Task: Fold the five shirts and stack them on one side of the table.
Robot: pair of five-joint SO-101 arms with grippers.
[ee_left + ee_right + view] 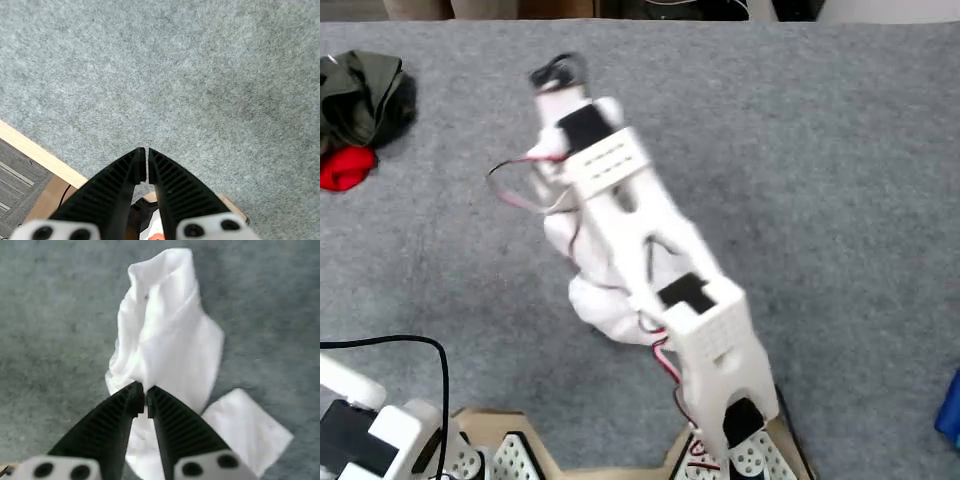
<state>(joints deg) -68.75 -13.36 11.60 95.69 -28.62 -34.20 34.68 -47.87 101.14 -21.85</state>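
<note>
The white shirt point(170, 340) lies bunched in a heap near the middle of the grey worktop point(820, 150), partly under the outstretched right arm. The right gripper point(145, 396) is clenched on a fold of that shirt. The left gripper point(147, 162) is clenched on nothing, above bare worktop near its wooden edge. At a far corner of the worktop a dark green garment point(360, 90) touches a red one point(345, 168).

White plastic arm point(650, 250), black servo blocks point(685, 292), red and black cables point(520, 185), black ribbed fingers point(115, 190)
</note>
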